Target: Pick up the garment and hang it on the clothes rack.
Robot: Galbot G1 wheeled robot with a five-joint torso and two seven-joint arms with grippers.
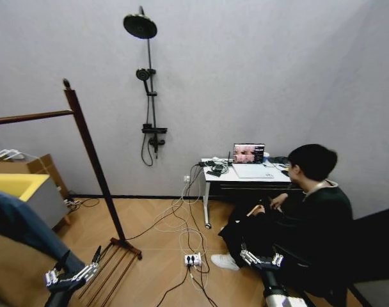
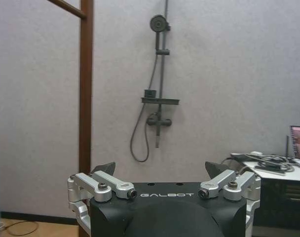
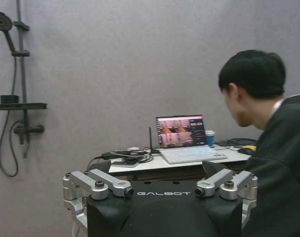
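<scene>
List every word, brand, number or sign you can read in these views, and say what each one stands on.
"GALBOT" on the black body of the left hand, in the left wrist view.
"GALBOT" on the black body of the right hand, in the right wrist view.
The laptop screen on the desk shows pictures; any text there is too small to read.
Nothing else is readable.

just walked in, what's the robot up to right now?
Nothing is being handled at this moment. Both arms sit low in front of the robot, left pincer and right pincer both open and empty. The clothes rack stands ahead to the left with a bare crossbar. A patch of dark blue-green cloth lies at the left edge, possibly the garment, untouched. A person sits at a desk on the right, not involved.
</scene>
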